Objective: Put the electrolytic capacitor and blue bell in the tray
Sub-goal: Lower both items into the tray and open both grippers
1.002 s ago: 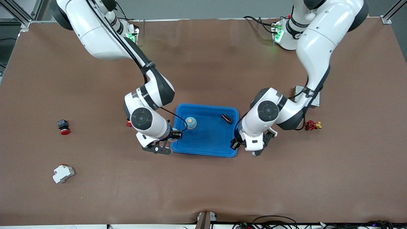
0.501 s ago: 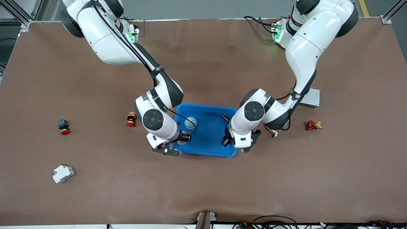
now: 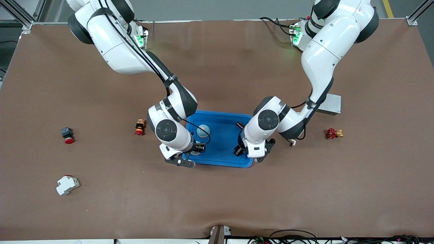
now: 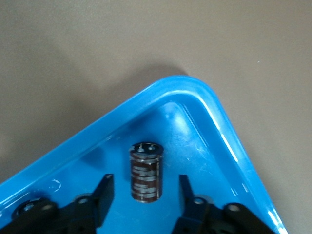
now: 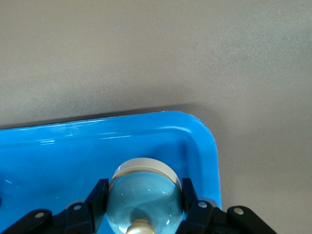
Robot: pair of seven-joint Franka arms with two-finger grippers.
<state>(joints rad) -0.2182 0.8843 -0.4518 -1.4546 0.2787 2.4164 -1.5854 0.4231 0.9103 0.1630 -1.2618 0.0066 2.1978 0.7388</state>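
The bright-blue tray [image 3: 220, 159] lies mid-table. The blue bell [image 3: 203, 130] stands in it toward the right arm's end. The dark electrolytic capacitor [image 3: 240, 124] lies in it toward the left arm's end, partly hidden by the left arm. My right gripper [image 3: 196, 146] is over the tray. In the right wrist view the right gripper [image 5: 144, 181] is closed, with another bell [image 5: 141, 202] held between its fingers near a tray corner [image 5: 207, 134]. My left gripper [image 3: 240, 147] is open. In the left wrist view the left gripper [image 4: 145, 178] flanks the capacitor [image 4: 146, 170] without touching it.
A grey metal box [image 3: 330, 104] and a red valve [image 3: 333, 133] lie toward the left arm's end. An orange-red button [image 3: 139, 126], a red-and-black button [image 3: 67, 135] and a white breaker [image 3: 67, 185] lie toward the right arm's end.
Both hands have moved inward from beside the tray's ends to over the tray. The bell and the capacitor have stayed in place.
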